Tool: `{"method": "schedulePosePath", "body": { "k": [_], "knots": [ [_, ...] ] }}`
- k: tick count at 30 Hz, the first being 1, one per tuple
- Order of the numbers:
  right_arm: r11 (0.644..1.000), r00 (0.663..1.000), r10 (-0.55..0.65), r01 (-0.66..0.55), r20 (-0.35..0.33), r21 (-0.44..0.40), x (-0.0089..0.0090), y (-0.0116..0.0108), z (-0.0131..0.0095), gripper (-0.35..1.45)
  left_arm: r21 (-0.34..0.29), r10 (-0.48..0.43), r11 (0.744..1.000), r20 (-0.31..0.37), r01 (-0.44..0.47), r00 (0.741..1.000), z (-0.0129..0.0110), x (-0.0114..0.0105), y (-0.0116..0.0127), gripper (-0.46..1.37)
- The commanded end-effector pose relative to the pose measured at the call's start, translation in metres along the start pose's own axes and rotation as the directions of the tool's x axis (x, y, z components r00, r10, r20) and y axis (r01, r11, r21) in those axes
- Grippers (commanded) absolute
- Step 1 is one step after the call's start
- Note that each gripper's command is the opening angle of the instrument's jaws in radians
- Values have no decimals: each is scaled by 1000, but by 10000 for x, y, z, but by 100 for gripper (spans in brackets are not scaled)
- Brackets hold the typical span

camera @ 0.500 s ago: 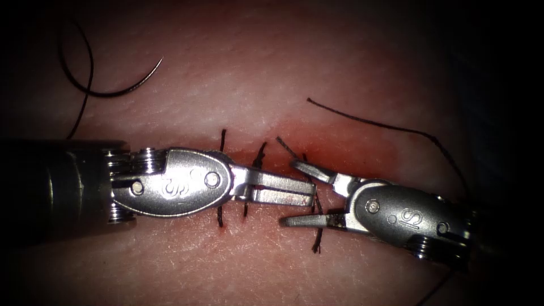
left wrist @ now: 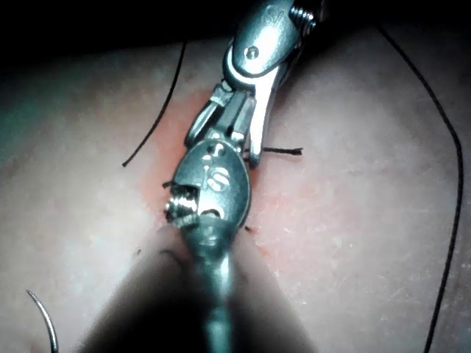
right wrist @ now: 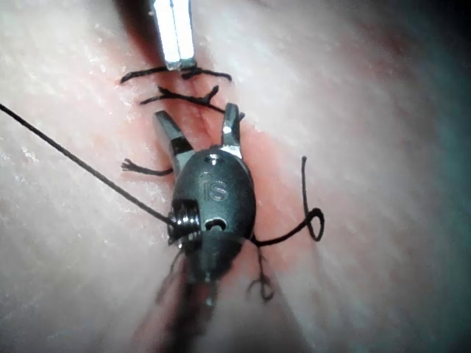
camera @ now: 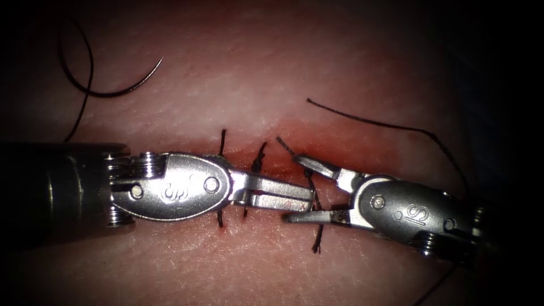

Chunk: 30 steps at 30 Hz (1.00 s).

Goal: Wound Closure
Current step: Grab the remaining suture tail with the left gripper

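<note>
The needle [camera: 113, 79] lies on the tissue [camera: 238, 62] far left of the stitches [camera: 258, 164], apparently free.

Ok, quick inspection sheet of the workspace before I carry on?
Surface: tissue with the cut running across, red fluid around it.
Job's things: needle lies free on the tissue, upper left, not in the tissue; thread trails right; stitches cross the cut.
Clutter: cut ends of thread.
Grippers: left tool shut, holds nothing; right tool open astride a stitch, holds nothing.
Cables: nothing seen.
Surroundings: dark.
</note>
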Motion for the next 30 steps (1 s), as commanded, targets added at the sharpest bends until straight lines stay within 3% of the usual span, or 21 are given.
{"method": "schedulePosePath", "body": {
  "k": [1, 11, 16, 24, 30],
  "knots": [
    [1000, 1000, 4, -4, -2, 5, 1, 2, -2, 111, -3, 7, 1000, 4, -7, 1000, 0, 0, 1, -35],
    [1000, 1000, 2, -2, -16, 3, -1, 29, -22, 110, 10, 99, 995, 20, -99, 995, 5, -6, 19, -35],
    [1000, 1000, -4, 4, -6, -12, -4, 42, -31, 109, -38, 150, 988, -3, -150, 989, 11, -5, 26, -35],
    [1000, 1000, -6, 6, -11, -23, -4, 57, -47, 109, -70, 190, 979, -19, -191, 982, 28, -16, 37, 13],
    [1000, 1000, -9, 9, -12, -21, -6, 54, -49, 109, -89, 208, 975, 10, -206, 978, 38, -36, 40, 63]
  ]
}}
